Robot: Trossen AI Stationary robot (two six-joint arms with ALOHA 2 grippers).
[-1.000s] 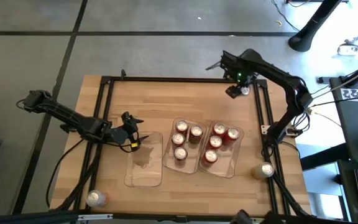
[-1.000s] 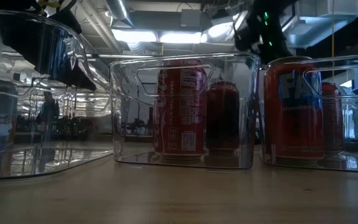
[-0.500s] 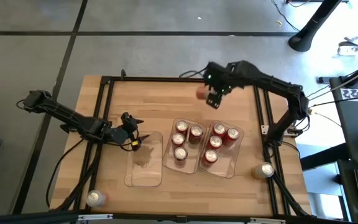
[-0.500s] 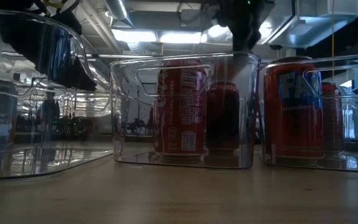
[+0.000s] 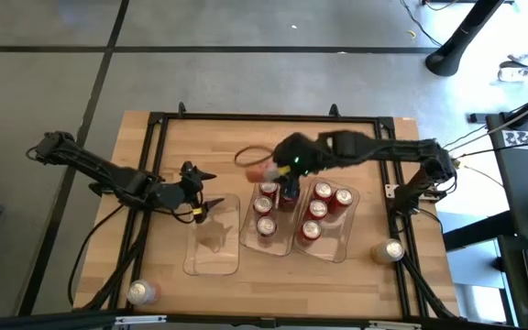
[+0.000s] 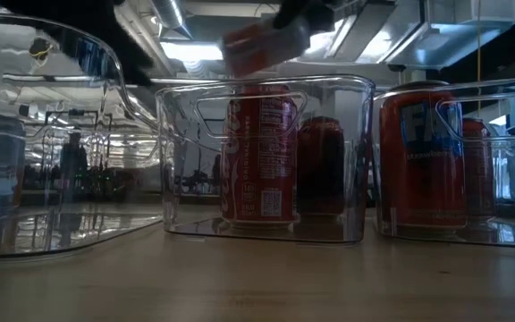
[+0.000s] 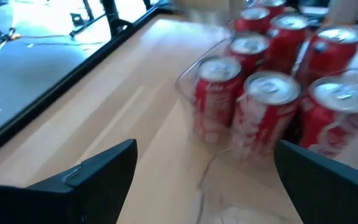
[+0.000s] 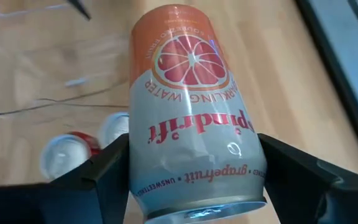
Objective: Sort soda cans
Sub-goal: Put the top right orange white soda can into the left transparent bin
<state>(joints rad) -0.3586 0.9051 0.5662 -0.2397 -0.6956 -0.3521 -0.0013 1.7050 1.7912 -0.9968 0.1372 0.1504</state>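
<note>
My right gripper (image 5: 275, 173) holds a silver-and-orange grapefruit soda can (image 8: 188, 112) in the air over the far left corner of the middle clear tray (image 5: 247, 240); the low view shows the can (image 6: 262, 40) blurred above that tray. The middle tray holds several red cans (image 5: 266, 205) standing upright, and so does the right tray (image 5: 346, 246), with cans (image 5: 317, 209). My left gripper (image 7: 207, 186) is open over the far end of the empty left tray (image 5: 214, 249), touching nothing. My right gripper pinches the can's silver side wall (image 8: 143, 177) between its two fingers (image 8: 101, 177), near the end closest to the wrist. The fingers slant down from the table's right, with the can lying along them. The can is lifted clear and tilted, its orange end pointing toward the table's left.
A loose silver can (image 5: 139, 291) stands near the front left corner and another (image 5: 389, 249) near the front right. A black frame (image 5: 246, 117) runs round the wooden table. Bare wood lies along the far side (image 5: 218, 147).
My right gripper has swung with the can from the table's far right corner toward the left and the near side, turning as it went, until it came above the middle tray. My left gripper has risen a little above the left tray and stayed open.
</note>
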